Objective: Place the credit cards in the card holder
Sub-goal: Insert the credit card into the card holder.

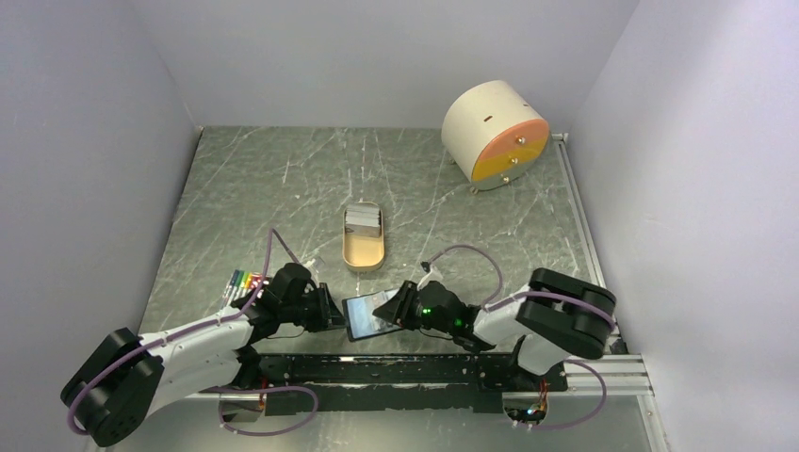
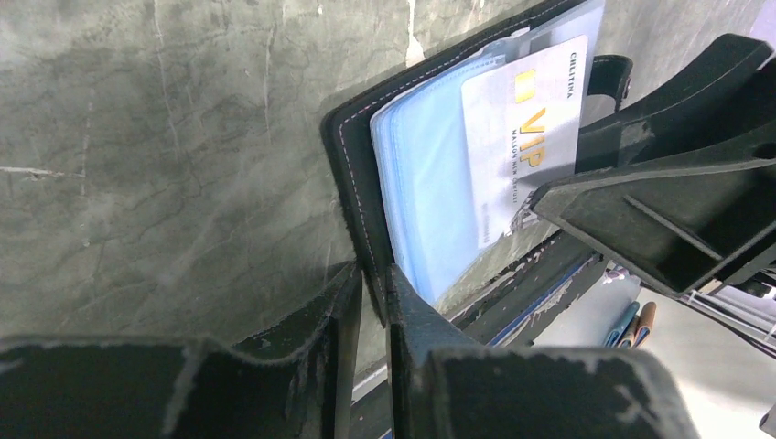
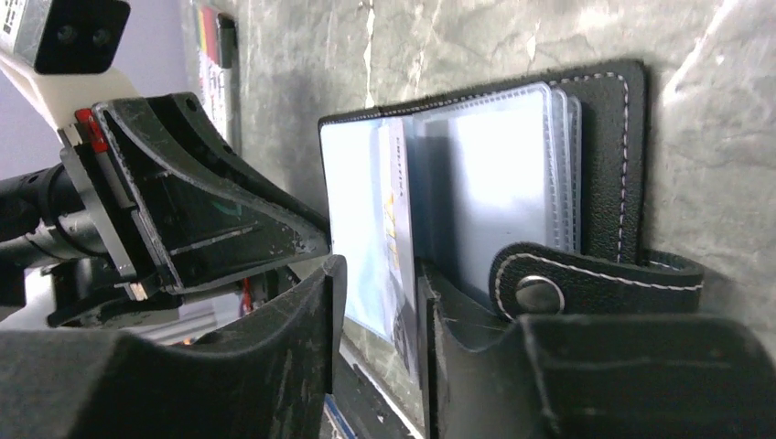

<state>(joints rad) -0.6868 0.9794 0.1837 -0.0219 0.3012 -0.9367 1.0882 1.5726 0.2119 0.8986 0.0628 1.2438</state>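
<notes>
So the black folding card holder (image 1: pixel 364 317) lies open at the near edge of the marbled worktop (image 1: pixel 283 188). The left tool (image 2: pixel 371 279) is clamped on its cover. The right tool (image 3: pixel 380 274) sits apart around a silvery credit card (image 2: pixel 526 146) in its pocket. More grey cards (image 1: pixel 363 220) sit in a tan oval tray (image 1: pixel 363 257).

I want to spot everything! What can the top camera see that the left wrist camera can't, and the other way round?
Only the top camera: the round drum, and the tan tray holding grey cards. Only the left wrist camera: gold VIP letters on the card tucked inside the card holder. Both: that open black card holder.
</notes>
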